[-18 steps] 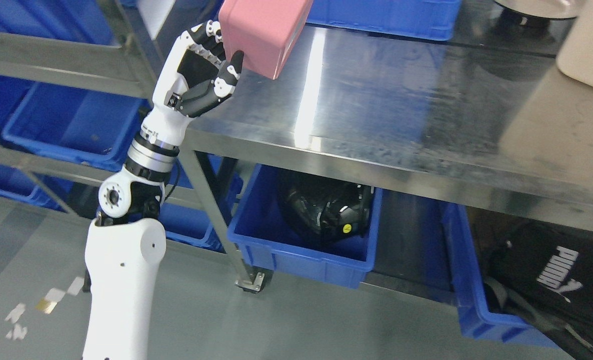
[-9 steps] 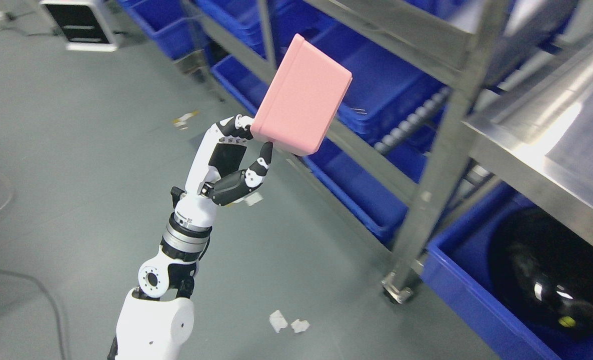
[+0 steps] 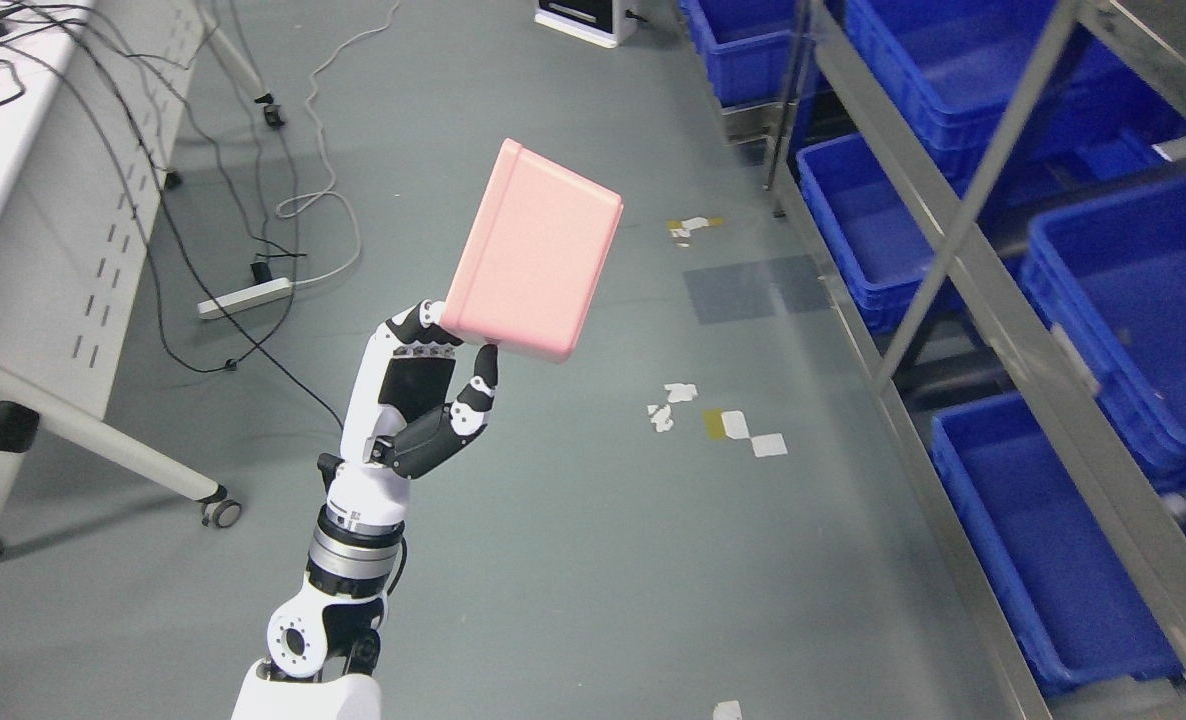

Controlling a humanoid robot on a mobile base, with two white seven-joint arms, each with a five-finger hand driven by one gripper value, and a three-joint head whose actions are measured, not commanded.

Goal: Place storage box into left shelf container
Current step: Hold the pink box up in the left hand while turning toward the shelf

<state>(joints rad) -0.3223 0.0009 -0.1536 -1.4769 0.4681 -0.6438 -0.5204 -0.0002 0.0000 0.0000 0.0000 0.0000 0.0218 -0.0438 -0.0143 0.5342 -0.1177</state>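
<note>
Gripping the pink storage box (image 3: 536, 258) at its lower edge, the left hand (image 3: 421, 400) comes up from the bottom of the head view on a white arm; its fingers (image 3: 421, 322) hook over the near corner and the thumb (image 3: 480, 385) presses the underside, so the box is clamped between them. One box only, held tilted, its broad closed face toward the camera, raised in the air over open grey floor (image 3: 573, 540) and well apart from the metal shelf rack (image 3: 963, 250) on the right. Blue bins on the rack: at least five in view, counting one at top centre (image 3: 743, 45), one on the upper tier (image 3: 943, 60), one lower down beside the diagonal brace (image 3: 868, 225), one large at the right edge (image 3: 1143, 300) and one at floor level, lower right (image 3: 1033, 540); more may sit behind the frame, where edges blur together. White table (image 3: 43, 240) on castors at left, with several black cables (image 3: 203, 150) trailing off it and one white power strip (image 3: 246, 298) on the floor. Scraps of tape (image 3: 713, 425) lie scattered in two patches, near the middle and farther back.
</note>
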